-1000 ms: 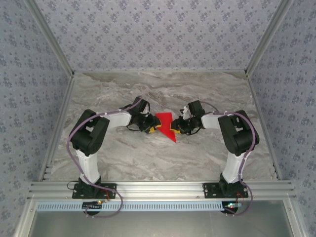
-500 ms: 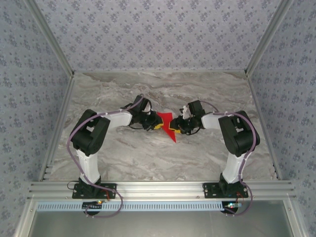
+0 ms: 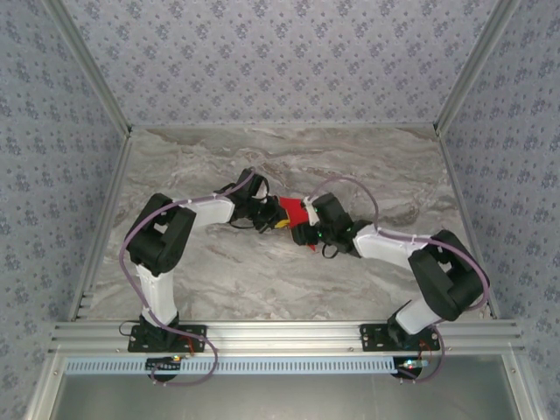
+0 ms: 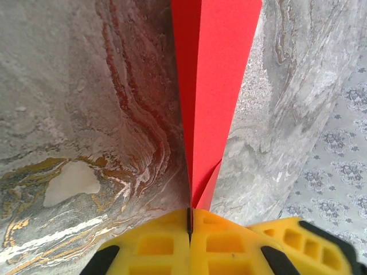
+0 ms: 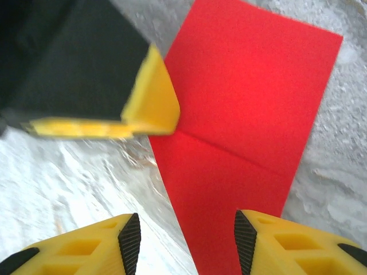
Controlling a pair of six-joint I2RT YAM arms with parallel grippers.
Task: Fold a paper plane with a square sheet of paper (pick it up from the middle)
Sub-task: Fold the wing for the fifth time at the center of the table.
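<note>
Left pincer (image 4: 189,220): pressed together, pinching the sheet of paper (image 4: 215,86) at its near end.
Long axis: runs straight ahead from that pincer (already creased).
Right pincer (image 5: 186,235): spread, sheet just ahead, between its fingers.

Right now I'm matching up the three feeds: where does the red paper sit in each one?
Top external: red paper mid-frame.
Left wrist: folded strip from top edge down to centre.
Right wrist: creased sheet, centre and upper right.
Shared landmark: the left end effector pinching it.
</note>
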